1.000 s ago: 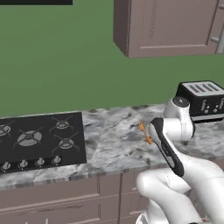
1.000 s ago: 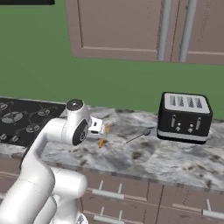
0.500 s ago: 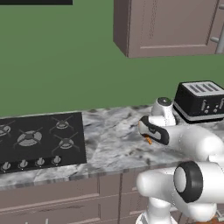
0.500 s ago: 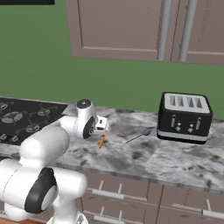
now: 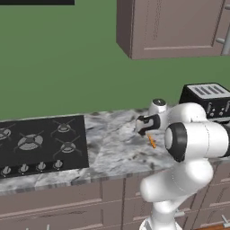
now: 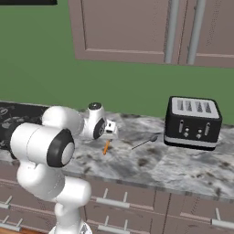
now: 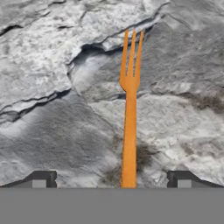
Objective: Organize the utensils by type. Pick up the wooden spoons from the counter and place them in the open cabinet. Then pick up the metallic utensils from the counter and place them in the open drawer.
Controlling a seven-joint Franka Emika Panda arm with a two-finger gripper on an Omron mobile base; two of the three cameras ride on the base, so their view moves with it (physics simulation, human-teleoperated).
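Both base views look forward and down from behind the arm, one from its left and one from its right, sharing the marbled counter [image 5: 112, 148], the toaster [image 6: 192, 122] and the orange fork [image 6: 106, 147] under the hand [image 6: 109, 129]. The hand view looks straight down from close above, the fork [image 7: 130, 113] running up its middle.

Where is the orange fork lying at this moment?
The orange fork lies flat on the marbled counter, between the cooktop and the toaster, directly under the open gripper.
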